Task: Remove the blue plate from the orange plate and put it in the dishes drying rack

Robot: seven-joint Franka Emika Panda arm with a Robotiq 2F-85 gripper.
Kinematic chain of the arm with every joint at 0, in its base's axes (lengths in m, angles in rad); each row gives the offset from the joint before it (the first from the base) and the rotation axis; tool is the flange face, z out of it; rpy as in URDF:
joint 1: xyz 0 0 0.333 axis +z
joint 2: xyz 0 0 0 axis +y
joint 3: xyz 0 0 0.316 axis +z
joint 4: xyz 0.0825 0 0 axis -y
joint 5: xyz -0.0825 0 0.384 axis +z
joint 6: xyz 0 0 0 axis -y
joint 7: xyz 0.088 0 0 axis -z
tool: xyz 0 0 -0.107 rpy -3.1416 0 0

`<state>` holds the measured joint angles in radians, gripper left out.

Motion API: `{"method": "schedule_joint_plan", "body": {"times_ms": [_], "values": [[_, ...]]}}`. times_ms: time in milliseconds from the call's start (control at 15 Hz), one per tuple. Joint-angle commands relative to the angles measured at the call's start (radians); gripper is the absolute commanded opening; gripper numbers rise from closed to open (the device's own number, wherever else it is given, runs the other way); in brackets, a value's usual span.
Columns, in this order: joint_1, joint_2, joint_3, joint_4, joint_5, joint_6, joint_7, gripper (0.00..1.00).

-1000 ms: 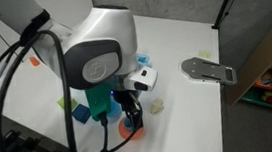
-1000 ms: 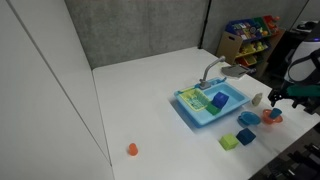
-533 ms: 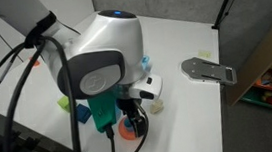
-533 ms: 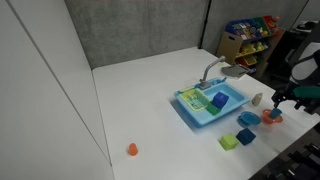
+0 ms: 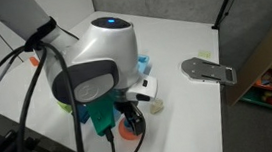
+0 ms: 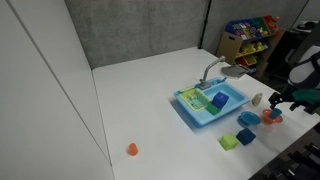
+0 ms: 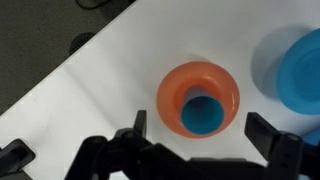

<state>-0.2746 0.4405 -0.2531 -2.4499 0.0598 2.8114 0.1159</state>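
The blue plate (image 7: 203, 114) is a small toy cup. It sits inside the orange plate (image 7: 198, 93), on the side nearest my pincer (image 7: 200, 130), right below it. I think it is very light, made of hard plastic, and a bit slippery. It will not bend, but it could pop out if I squeeze badly. Its rim is the only thin bit to take. I would pinch one side of the rim, with one finger inside the cup and one outside. The orange plate is light too, so I think it may slide or come up with it.

The pincer is open wide. Its fingers (image 7: 262, 132) show one to each side of the orange plate, and as far as I can tell they touch nothing.

Off to one side of the pincer is a bigger light-blue plate (image 7: 300, 62), near the orange one but apart from it. To the other side the white bench (image 7: 95, 75) is bare, then its edge comes, with dark past it. In an exterior view the dishes drying rack (image 6: 199, 100) is well away from the pincer, joined to the toy sink (image 6: 208, 119), with little blocks (image 6: 245, 135) in between. I would lift high first and go over them.
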Motion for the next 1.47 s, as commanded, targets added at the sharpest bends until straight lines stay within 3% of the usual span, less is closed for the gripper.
{"method": "schedule_joint_plan", "body": {"times_ms": [0, 333, 400, 533, 933, 1000, 1400], "values": [[-0.008, 0.032, 0.010, 0.002, 0.019, 0.050, -0.021, 1.00], [0.002, 0.087, 0.004, 0.015, 0.015, 0.077, -0.007, 0.99], [0.006, 0.096, 0.001, 0.018, 0.014, 0.082, -0.003, 0.75], [0.015, 0.111, -0.005, 0.027, 0.012, 0.087, 0.007, 0.68], [0.110, 0.106, -0.055, 0.053, -0.004, 0.056, 0.077, 0.20], [0.142, 0.095, -0.077, 0.060, -0.012, 0.030, 0.101, 0.16], [0.313, 0.041, -0.191, 0.132, -0.081, -0.118, 0.265, 0.16]]}}
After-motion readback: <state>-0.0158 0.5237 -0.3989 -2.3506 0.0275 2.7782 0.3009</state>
